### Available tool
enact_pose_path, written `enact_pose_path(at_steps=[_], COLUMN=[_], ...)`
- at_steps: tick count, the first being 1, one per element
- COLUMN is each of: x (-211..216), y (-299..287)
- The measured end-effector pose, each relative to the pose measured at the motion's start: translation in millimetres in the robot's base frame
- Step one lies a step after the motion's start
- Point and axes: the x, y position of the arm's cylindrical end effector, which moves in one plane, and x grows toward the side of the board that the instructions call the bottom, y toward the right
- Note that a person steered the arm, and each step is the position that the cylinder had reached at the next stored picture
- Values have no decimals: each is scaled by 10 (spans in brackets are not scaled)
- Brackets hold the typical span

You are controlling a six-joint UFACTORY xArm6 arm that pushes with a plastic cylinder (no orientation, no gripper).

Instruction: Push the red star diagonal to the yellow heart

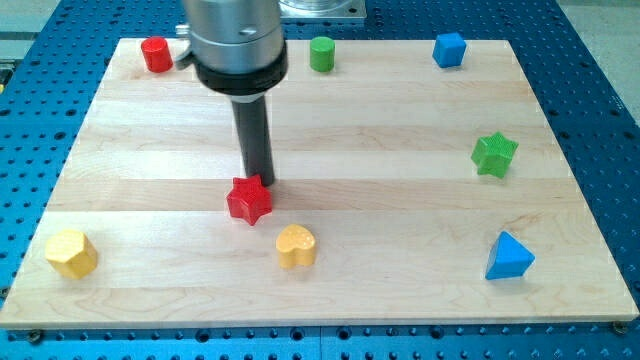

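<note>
The red star (248, 200) lies on the wooden board, a little left of the middle. The yellow heart (296, 246) lies just below and to the right of it, a small gap apart. My tip (261, 181) stands right at the star's upper right edge, touching or nearly touching it. The rod rises from there to the grey arm body at the view's top.
A yellow block (71, 252) sits at the bottom left. A red cylinder (156, 54), a green cylinder (321, 54) and a blue block (449, 49) line the top edge. A green star (494, 154) and a blue triangle (509, 258) are at the right.
</note>
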Motion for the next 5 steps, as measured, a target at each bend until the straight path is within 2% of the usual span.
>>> enact_pose_path(at_steps=[4, 5], x=[344, 208], y=[-326, 105])
